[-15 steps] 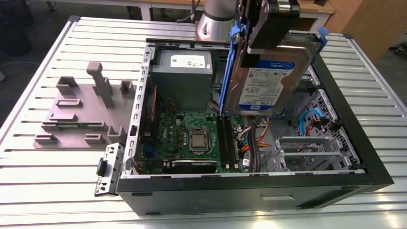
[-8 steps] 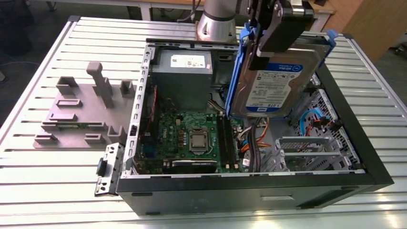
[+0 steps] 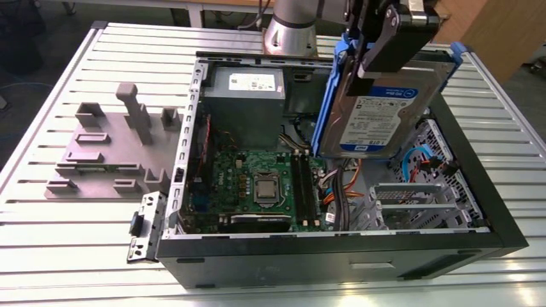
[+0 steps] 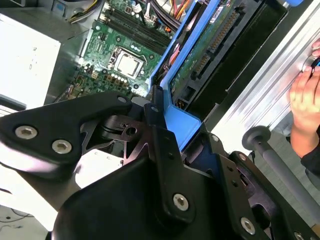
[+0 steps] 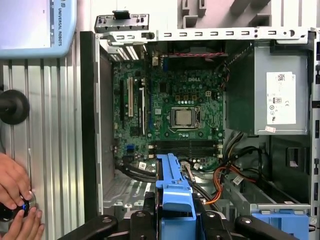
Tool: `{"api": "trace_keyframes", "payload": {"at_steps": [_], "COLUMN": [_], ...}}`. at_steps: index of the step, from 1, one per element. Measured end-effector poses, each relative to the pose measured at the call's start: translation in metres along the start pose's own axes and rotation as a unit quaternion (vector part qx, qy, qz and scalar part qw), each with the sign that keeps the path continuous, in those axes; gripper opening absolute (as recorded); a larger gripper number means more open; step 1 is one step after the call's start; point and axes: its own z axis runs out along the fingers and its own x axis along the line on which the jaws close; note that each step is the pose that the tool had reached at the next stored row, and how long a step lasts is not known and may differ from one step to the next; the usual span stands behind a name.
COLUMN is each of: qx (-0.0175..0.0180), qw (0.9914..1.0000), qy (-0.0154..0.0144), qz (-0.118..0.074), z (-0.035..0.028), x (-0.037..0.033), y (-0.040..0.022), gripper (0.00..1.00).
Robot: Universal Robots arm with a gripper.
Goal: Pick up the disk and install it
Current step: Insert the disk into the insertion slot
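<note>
The gripper (image 3: 382,61) clamps the disk (image 3: 380,118) by its upper end. Disk long axis stands near-vertical, label facing outward, above the open case (image 3: 324,252)

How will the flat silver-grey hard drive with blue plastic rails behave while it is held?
The flat silver-grey hard drive is probably stiff: metal body, no sag. Its blue plastic rails may flex or slip in the jaws. Likely fragile, though the labelled metal cover faces out.
</note>
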Motion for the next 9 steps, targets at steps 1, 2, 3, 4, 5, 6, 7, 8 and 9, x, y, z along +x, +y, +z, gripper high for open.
{"api": "trace_keyframes", "payload": {"at_steps": [1,2,3,4,5,6,7,8,9], "qx": [0.0000,0.0000,0.0000,0.0000,0.0000,0.0000,0.0000,0.0000,0.0000], "qw": [1.00000,1.00000,1.00000,1.00000,1.00000,1.00000,1.00000,1.00000,1.00000], "qy": [0.0000,0.0000,0.0000,0.0000,-0.0001,0.0001,0.0000,0.0000,0.0000], "qz": [0.000,0.000,0.000,0.000,0.000,0.000,0.000,0.000,0.000], "z": [0.0002,0.0005,0.0007,0.0009,0.0012,0.0013,0.0015,0.0018,0.0020], "x": [0.0004,0.0011,0.0020,0.0031,0.0045,0.0059,0.0074,0.0092,0.0110], "y": [-0.0007,-0.0014,-0.0019,-0.0024,-0.0029,-0.0034,-0.0037,-0.0041,-0.0045], "gripper": [0.36,0.36,0.36,0.36,0.36,0.36,0.36,0.36,0.36]}}
